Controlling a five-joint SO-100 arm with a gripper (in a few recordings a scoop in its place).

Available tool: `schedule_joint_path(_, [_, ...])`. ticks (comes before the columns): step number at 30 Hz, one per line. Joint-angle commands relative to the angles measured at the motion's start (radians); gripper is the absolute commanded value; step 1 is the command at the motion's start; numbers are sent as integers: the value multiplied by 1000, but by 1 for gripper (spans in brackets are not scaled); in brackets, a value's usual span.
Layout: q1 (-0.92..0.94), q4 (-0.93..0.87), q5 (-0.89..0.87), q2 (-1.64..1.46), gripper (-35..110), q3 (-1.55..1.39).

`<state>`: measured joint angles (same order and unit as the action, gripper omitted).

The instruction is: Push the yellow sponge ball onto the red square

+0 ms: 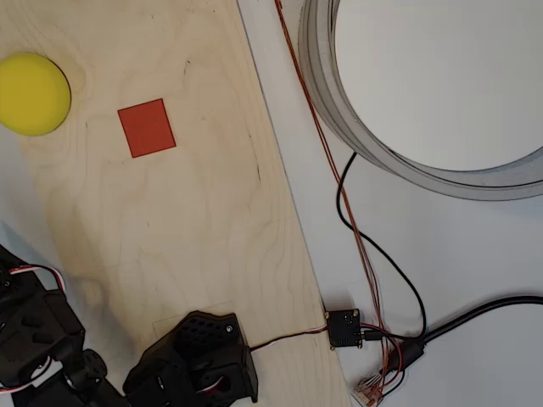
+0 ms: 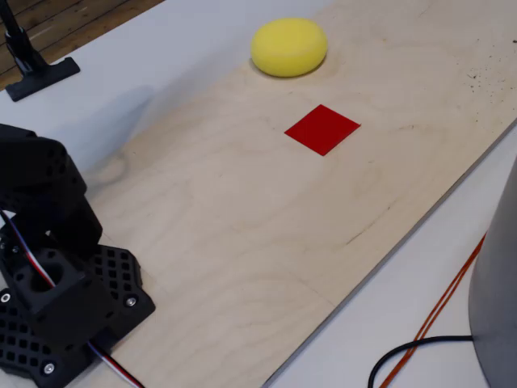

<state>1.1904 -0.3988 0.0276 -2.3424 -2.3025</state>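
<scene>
Overhead view puts the yellow sponge ball [image 1: 31, 93] at the far left of the plywood board [image 1: 195, 220], its left side hanging past the board's edge over the white counter [image 1: 441, 254]; the picture's left border clips it slightly. The red square [image 1: 147, 127] lies flat and slightly tilted to the ball's right, near but apart from it, with bare wood between. In the fixed view the ball [image 2: 289, 47] sits beyond the square [image 2: 322, 128], again with a gap. The black arm [image 1: 195, 360] shows at the bottom left as base and motor housings, cut off by the picture's border; in the fixed view its body [image 2: 56, 283] fills the lower left corner. I cannot tell whether the tool is open or closed. A grey ring [image 1: 356, 127] is cropped at the upper right, with orange and black cables [image 1: 361, 246] running beside the board.
</scene>
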Motion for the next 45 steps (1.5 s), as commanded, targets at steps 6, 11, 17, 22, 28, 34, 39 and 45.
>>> schedule_joint_path(6, [44, 66, -9, 304, 0, 233])
schedule_joint_path(11, [54, 100, -11, 482, 0, 376])
schedule_joint_path(17, [61, 176, -20, 676, 0, 503])
schedule_joint_path(22, [78, 183, -35, 862, 0, 680])
schedule_joint_path(28, [91, 187, -49, 1023, 0, 831])
schedule_joint_path(34, [103, 198, -55, 1172, 0, 962])
schedule_joint_path(39, [112, 212, -58, 1279, 0, 1058])
schedule_joint_path(45, [123, 255, -58, 1384, 0, 1137])
